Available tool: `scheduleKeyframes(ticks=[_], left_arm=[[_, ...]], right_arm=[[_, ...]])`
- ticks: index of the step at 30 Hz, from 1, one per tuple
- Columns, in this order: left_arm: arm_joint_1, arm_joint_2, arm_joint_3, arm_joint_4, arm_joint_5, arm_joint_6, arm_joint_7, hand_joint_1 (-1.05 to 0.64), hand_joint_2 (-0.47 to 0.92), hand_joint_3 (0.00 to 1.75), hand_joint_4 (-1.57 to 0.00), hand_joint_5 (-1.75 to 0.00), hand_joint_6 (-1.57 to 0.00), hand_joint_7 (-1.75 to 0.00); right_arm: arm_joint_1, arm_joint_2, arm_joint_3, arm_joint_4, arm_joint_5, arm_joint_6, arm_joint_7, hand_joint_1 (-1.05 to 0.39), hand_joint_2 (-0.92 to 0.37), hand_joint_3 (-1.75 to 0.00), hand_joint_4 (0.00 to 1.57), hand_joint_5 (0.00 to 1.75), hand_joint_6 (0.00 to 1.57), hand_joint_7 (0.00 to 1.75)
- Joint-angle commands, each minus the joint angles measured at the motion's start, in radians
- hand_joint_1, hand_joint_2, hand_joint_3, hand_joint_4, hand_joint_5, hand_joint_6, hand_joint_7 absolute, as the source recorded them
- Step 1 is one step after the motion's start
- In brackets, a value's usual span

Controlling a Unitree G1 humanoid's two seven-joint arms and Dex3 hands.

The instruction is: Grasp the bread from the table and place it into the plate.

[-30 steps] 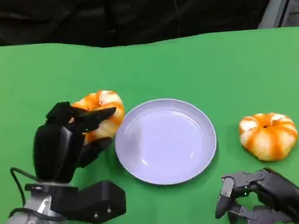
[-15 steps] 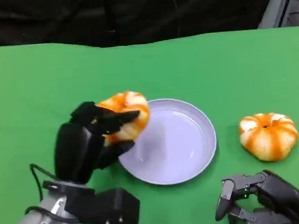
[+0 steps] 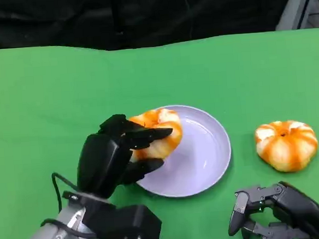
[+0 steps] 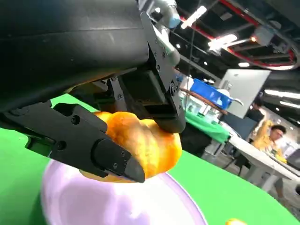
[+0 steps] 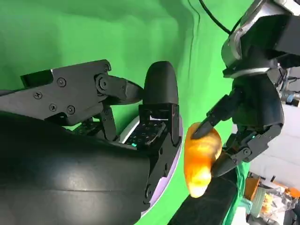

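Green table (image 3: 47,83) spans the frame. Lavender plate (image 3: 205,149) sits at centre. Your left hand (image 3: 110,158), lower left, is clamped on the bread (image 3: 159,131), fingers above and below it, holding it over the plate's left edge, probably so it can drop straight in. The left wrist view shows the bread off the plate surface. Your right hand (image 3: 275,212), lower right, holds nothing, fingers nearly closed. A second bread (image 3: 286,144) lies on the table, right of centre, clear of the plate. Nothing blocks the drop.
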Motion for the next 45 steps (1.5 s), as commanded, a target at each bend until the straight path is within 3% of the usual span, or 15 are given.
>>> scheduleKeyframes(ticks=[1, 12, 14, 18, 24, 40, 45], left_arm=[[-0.036, -0.01, 0.002, 0.04, -0.027, -0.027, -0.063, -0.03, 0.9, 0.01, -0.73, -1.17, -1.21, -0.09], [-0.089, -0.033, 0.003, 0.098, -0.032, -0.036, -0.139, -0.05, 0.91, 0.0, -0.74, -1.09, -1.2, -0.07], [-0.11, -0.038, 0.0, 0.124, -0.036, -0.041, -0.162, -0.05, 0.92, 0.02, -0.69, -1.2, -1.2, -0.09], [-0.132, -0.049, 0.004, 0.156, -0.049, -0.042, -0.206, -0.04, 0.92, 0.02, -0.66, -1.24, -1.19, -0.09], [-0.164, -0.052, -0.007, 0.179, -0.048, -0.022, -0.252, -0.02, 0.92, 0.01, -0.75, -0.99, -1.18, -0.04], [-0.22, -0.08, -0.019, 0.28, -0.05, -0.004, -0.285, 0.02, 0.9, 0.0, -0.78, -0.98, -1.2, -0.04], [-0.231, -0.083, -0.031, 0.304, -0.046, 0.022, -0.303, -0.01, 0.91, 0.0, -0.81, -0.85, -1.18, -0.01]], right_arm=[[-0.001, -0.007, 0.002, -0.004, -0.001, -0.006, -0.006, -0.06, -0.89, -0.52, 0.71, 1.58, 0.8, 1.08], [-0.002, -0.006, 0.008, -0.008, -0.014, -0.009, -0.018, -0.08, -0.87, -0.54, 0.7, 1.59, 0.79, 1.08], [-0.001, -0.005, 0.011, -0.01, -0.022, -0.006, -0.024, -0.07, -0.88, -0.54, 0.7, 1.6, 0.79, 1.08], [-0.002, -0.006, 0.017, -0.007, -0.023, -0.009, -0.027, -0.06, -0.88, -0.54, 0.7, 1.6, 0.78, 1.08], [-0.002, -0.007, 0.021, -0.01, -0.029, -0.007, -0.032, -0.07, -0.88, -0.53, 0.69, 1.6, 0.78, 1.08], [-0.006, 0.002, 0.022, -0.009, -0.031, -0.006, -0.032, -0.07, -0.9, -0.51, 0.69, 1.59, 0.78, 1.09], [-0.012, 0.009, 0.021, 0.001, -0.025, -0.014, -0.03, -0.06, -0.9, -0.52, 0.69, 1.59, 0.78, 1.09]])
